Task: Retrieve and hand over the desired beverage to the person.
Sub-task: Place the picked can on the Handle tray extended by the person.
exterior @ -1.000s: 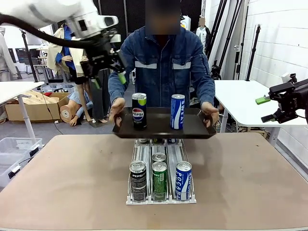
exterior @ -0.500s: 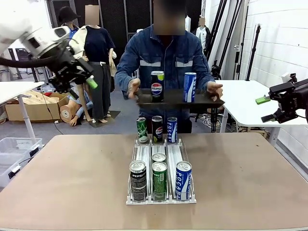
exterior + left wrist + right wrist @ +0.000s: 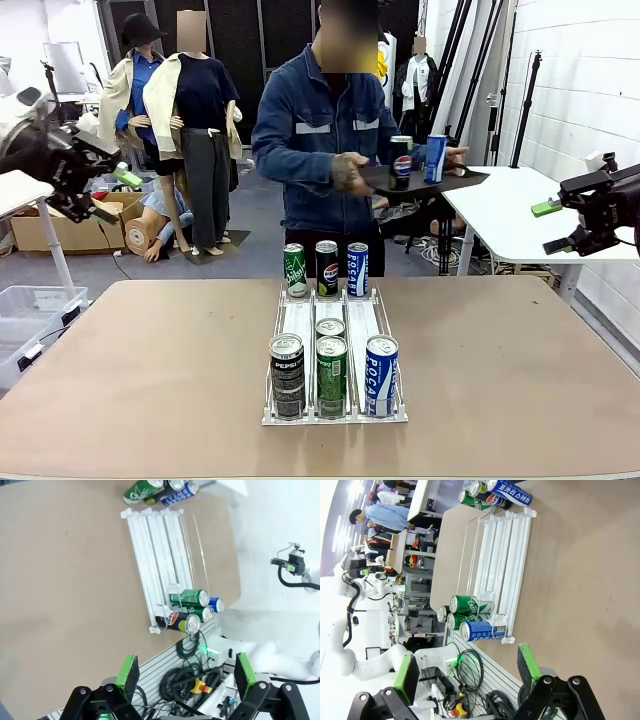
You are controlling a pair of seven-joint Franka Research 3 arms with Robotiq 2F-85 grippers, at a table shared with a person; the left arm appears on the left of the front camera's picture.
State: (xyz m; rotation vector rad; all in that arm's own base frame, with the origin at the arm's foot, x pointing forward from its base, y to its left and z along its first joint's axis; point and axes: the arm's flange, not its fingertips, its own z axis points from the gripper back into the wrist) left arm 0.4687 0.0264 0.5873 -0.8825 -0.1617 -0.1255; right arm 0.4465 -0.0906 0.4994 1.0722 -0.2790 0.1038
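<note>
The person (image 3: pixel 320 130) in a denim jacket stands at the far side, turned to picture right, holding a black tray (image 3: pixel 425 182) with a Pepsi can (image 3: pixel 401 163) and a blue can (image 3: pixel 435 157). On the brown table (image 3: pixel 150 370) a white rack (image 3: pixel 335 320) holds several cans: Pepsi (image 3: pixel 287 375), green (image 3: pixel 332 375) and blue Pocari (image 3: pixel 381 375) in front. Three more cans (image 3: pixel 327 268) stand behind it. My left gripper (image 3: pixel 115 195) hangs open, high off the table's left side. My right gripper (image 3: pixel 552 228) is open, off to the right. The wrist views show the rack (image 3: pixel 160 555) (image 3: pixel 502 565) far below open fingers.
A white side table (image 3: pixel 500 215) stands at the right, just past the tray. Another white table (image 3: pixel 30 185) and a clear plastic bin (image 3: pixel 25 310) sit at the left. The brown tabletop is bare on both sides of the rack.
The person raised the tray from above the rack and turned right with it toward the side table. My left arm swung left and down, away from the person. The right arm stayed still.
</note>
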